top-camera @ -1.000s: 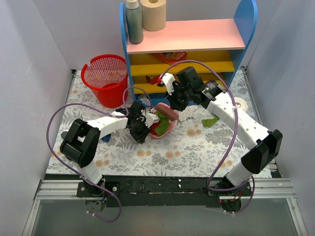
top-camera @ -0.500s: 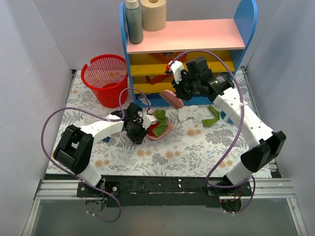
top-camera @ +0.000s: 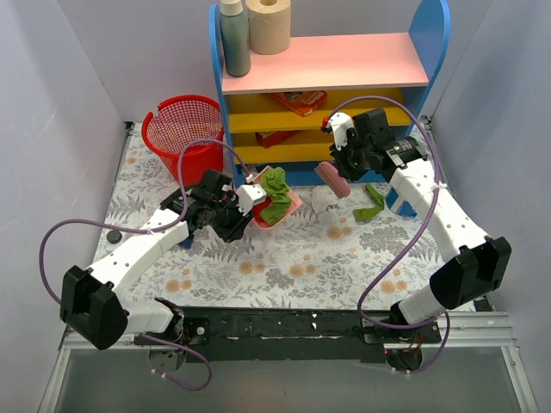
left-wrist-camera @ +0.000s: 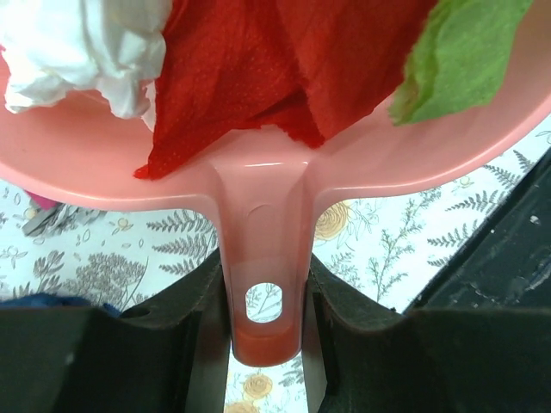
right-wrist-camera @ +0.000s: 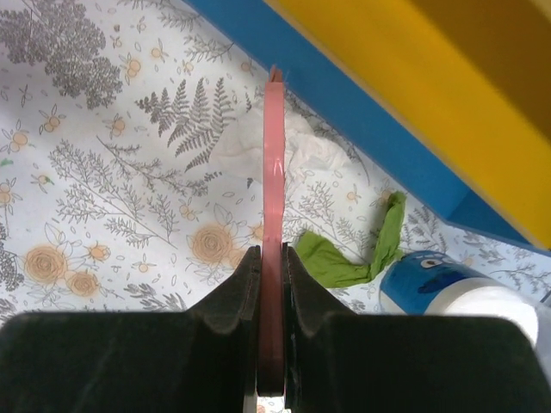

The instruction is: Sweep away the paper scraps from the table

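We saw the worktop [top-camera: 284, 258] with the shelf unit [top-camera: 344, 60] at its far edge. Our left hand [top-camera: 234, 209] was clamped on the handle of a pink dustpan [left-wrist-camera: 258, 224] carrying green, red and white paper scraps [top-camera: 275, 188]. Our right hand [top-camera: 344, 155] gripped a pink brush [top-camera: 331, 181]. A white scrap [top-camera: 324, 203] and a green scrap [top-camera: 370, 209] lay on the worktop near the brush.

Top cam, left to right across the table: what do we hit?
red basket → pink dustpan, loaded with scraps → pink brush → loose green paper scrap
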